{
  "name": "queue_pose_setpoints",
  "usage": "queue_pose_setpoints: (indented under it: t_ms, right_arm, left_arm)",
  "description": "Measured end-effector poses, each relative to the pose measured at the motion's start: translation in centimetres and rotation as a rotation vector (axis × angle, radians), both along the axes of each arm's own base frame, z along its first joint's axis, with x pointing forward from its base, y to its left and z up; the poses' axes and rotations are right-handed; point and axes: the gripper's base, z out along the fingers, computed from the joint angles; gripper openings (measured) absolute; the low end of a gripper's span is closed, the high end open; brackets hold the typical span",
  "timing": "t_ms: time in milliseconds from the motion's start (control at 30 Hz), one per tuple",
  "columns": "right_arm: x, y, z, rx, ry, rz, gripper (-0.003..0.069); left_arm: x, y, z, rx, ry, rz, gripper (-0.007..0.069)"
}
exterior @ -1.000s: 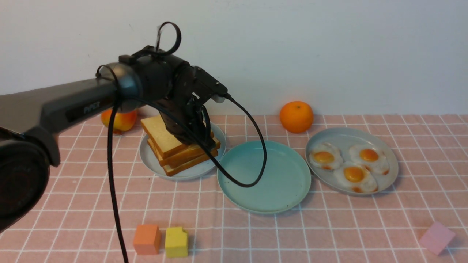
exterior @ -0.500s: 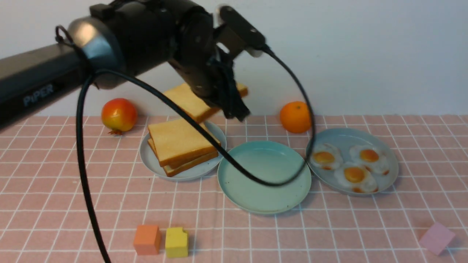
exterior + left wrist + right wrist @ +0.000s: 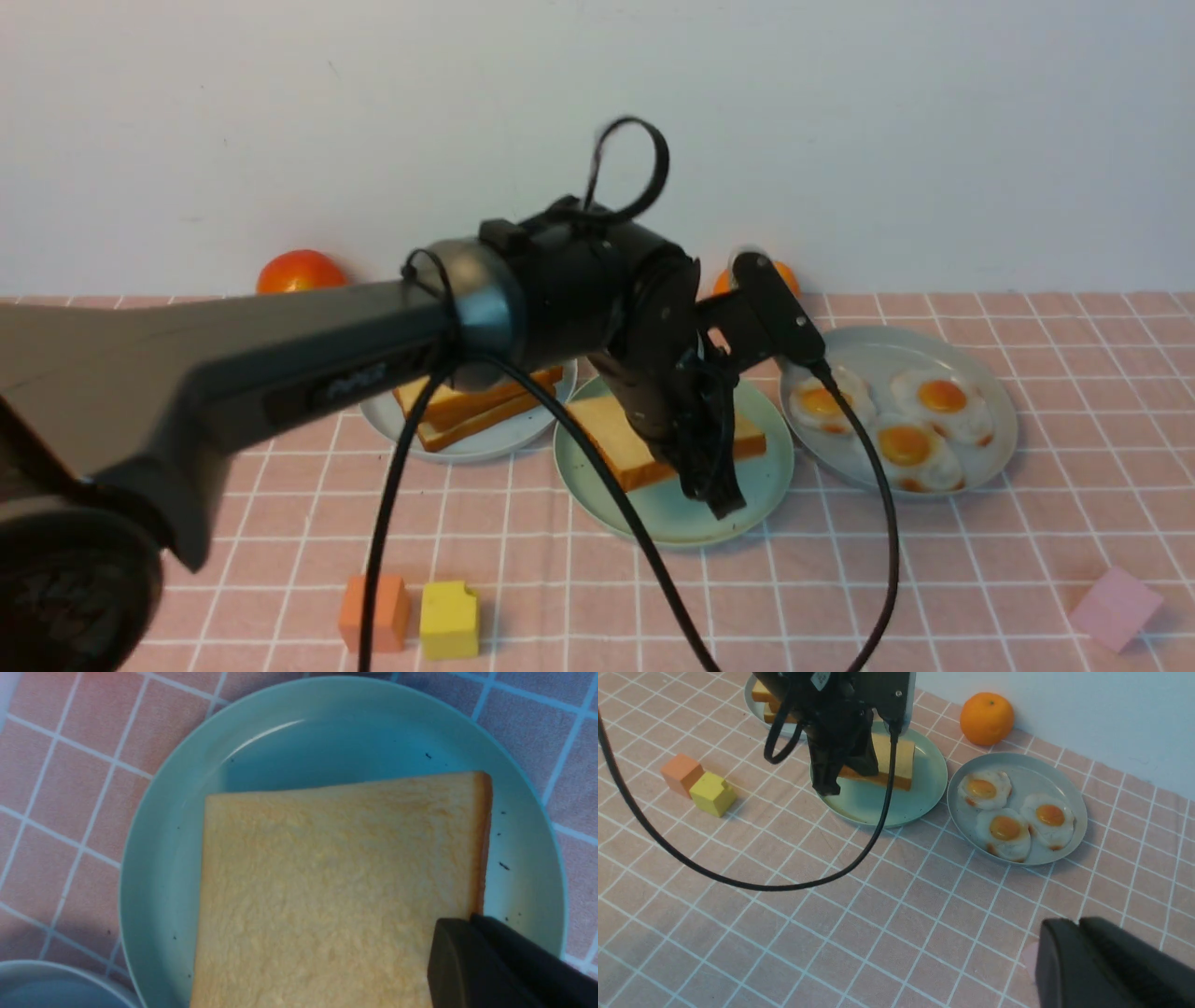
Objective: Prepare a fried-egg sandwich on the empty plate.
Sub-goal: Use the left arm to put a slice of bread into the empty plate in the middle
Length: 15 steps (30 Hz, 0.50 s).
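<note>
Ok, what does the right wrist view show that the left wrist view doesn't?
Only the right wrist view: three fried eggs on a grey plate, the orange, two blocks and the left arm. Only the left wrist view: small dark specks on the green plate. Both: the toast slice over that plate and the pink checked cloth.

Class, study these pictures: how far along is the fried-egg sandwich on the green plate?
Done: nothing is complete yet. In hand: the left gripper appears to hold the first toast slice on or just above the mint-green plate, not yet released. Left: lay one of the three fried eggs from the grey-blue plate on it, then top it with another slice from the toast stack.
</note>
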Motion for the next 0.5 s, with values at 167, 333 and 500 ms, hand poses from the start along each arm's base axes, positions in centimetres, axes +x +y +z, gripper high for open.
queue_pose_setpoints:
  t_ms: [167, 333, 500]
  right_arm:
    - [-0.1, 0.0, -0.1, -0.004, 0.006, -0.001, 0.0083]
    - [-0.1, 0.0, -0.1, -0.005, 0.014, 0.001, 0.0083]
    - [-0.2, 0.0, -0.1, 0.001, 0.021, 0.007, 0.0085]
  left_arm:
    - [0.5, -0.3, -1.2, 0.005, -0.023, -0.009, 0.0013]
    - [0.7, -0.4, -1.9, 0.023, -0.029, -0.017, 0.0013]
    - [0.8, -0.4, -2.3, 0.035, -0.03, -0.022, 0.0084]
